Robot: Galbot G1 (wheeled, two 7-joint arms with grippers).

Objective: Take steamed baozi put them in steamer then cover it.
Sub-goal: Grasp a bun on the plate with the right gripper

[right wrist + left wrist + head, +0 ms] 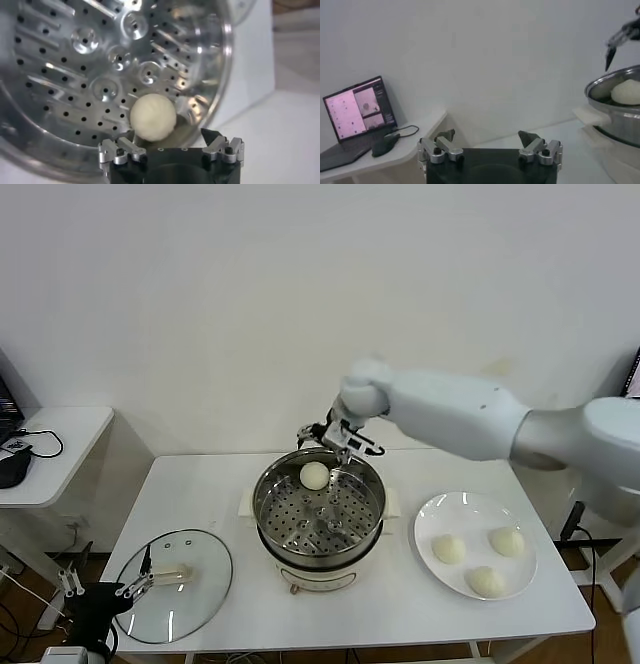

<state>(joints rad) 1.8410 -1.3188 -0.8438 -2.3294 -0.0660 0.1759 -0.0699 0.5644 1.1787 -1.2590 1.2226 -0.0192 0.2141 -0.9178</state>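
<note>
The steamer (pixel 272 514) stands mid-table on its white pot base. One baozi (pixel 315 475) lies on its perforated bottom at the far side. My right gripper (pixel 339 448) hangs open just above that baozi, over the far rim. In the right wrist view the baozi (pixel 153 118) rests in the basket (pixel 75 75), free of my open gripper (pixel 167 139). Three more baozi (pixel 450 549) (pixel 507 541) (pixel 487 581) lie on the white plate (pixel 440 519) at the right. The glass cover (pixel 190 599) lies flat at front left. My left gripper (pixel 104 581) waits open beside it.
A side table (pixel 60 434) with a laptop (pixel 357 107) and mouse (pixel 385 145) stands to the left. The left wrist view shows my open left gripper (pixel 486 136), the steamer (pixel 612 120) and its baozi (pixel 627 92). A white wall is behind.
</note>
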